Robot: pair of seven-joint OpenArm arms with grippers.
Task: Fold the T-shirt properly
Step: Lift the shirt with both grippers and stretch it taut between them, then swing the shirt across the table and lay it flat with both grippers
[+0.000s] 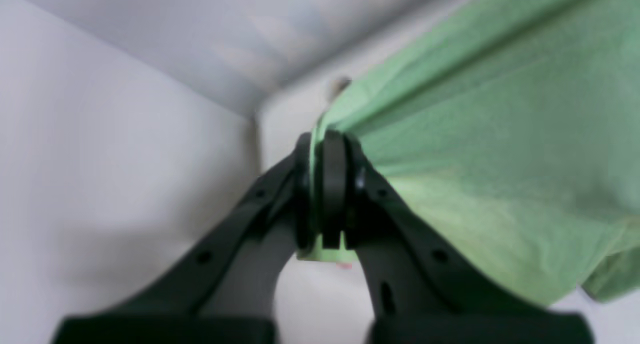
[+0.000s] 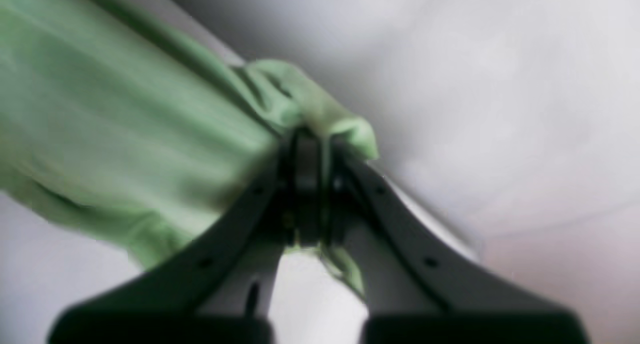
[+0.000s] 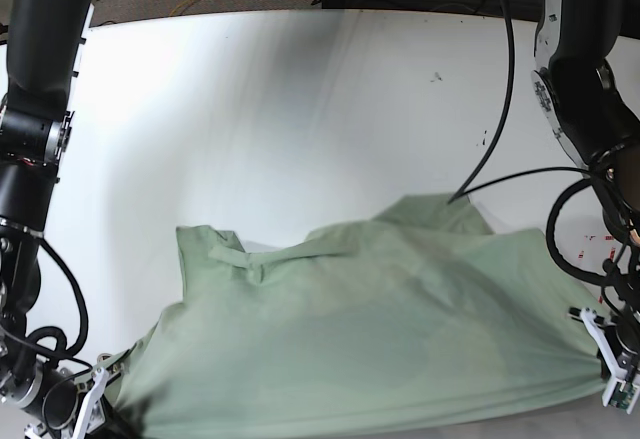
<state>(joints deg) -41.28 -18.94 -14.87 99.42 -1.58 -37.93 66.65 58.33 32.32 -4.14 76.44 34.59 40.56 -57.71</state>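
The pale green T-shirt (image 3: 370,329) is stretched across the near part of the white table (image 3: 300,109), its near edge lifted and pulled taut between both arms. My left gripper (image 1: 327,184) is shut on a pinched corner of the T-shirt (image 1: 500,159), which spreads away up and to the right in the left wrist view. My right gripper (image 2: 307,184) is shut on a bunched corner of the T-shirt (image 2: 125,149), which runs off to the left. In the base view the left gripper (image 3: 600,364) is at the bottom right and the right gripper (image 3: 110,399) at the bottom left.
Black cables (image 3: 500,109) hang from the arm at the right of the base view and reach down to the cloth. The table's far edge (image 3: 300,11) meets a dark floor with cables. A small dark speck (image 3: 436,78) marks the tabletop.
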